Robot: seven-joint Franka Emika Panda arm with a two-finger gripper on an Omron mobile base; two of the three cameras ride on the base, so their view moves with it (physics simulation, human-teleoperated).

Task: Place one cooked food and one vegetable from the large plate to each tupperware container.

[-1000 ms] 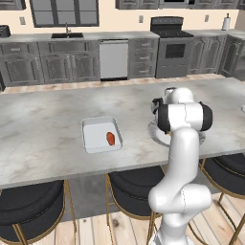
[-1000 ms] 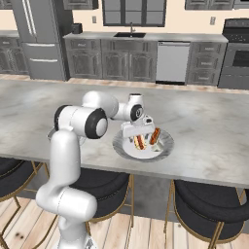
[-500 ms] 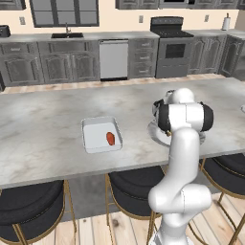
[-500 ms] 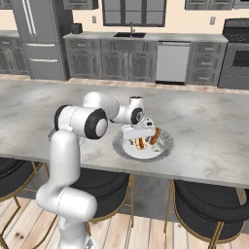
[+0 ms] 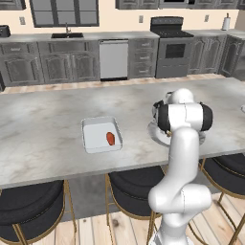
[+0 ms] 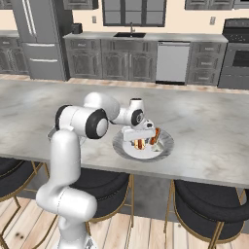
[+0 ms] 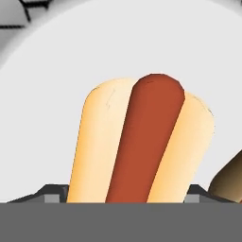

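On the large plate point(image 6: 166, 145), with its grey marbled rim, lie two hot dogs in buns. My gripper point(image 6: 140, 141) is down on the plate and open, its fingertips point(image 7: 53, 193) standing on either side of the nearer hot dog point(image 7: 142, 142). The second hot dog point(image 7: 229, 177) shows at the lower right of the hand view. Left of the plate point(image 5: 154, 130) sits a tupperware container point(image 5: 91, 142) holding the reddish-orange vegetable point(image 5: 110, 139). My arm hides most of the plate in the left base view.
The marble island counter point(image 5: 43, 119) runs wide to the left and back. Black stools point(image 6: 206, 204) stand along its front edge. A pale object point(image 5: 243, 109) sits on the counter at the right border of the left base view.
My hand has dropped lower onto the plate, over the nearer hot dog. The container and the vegetable have stayed put.
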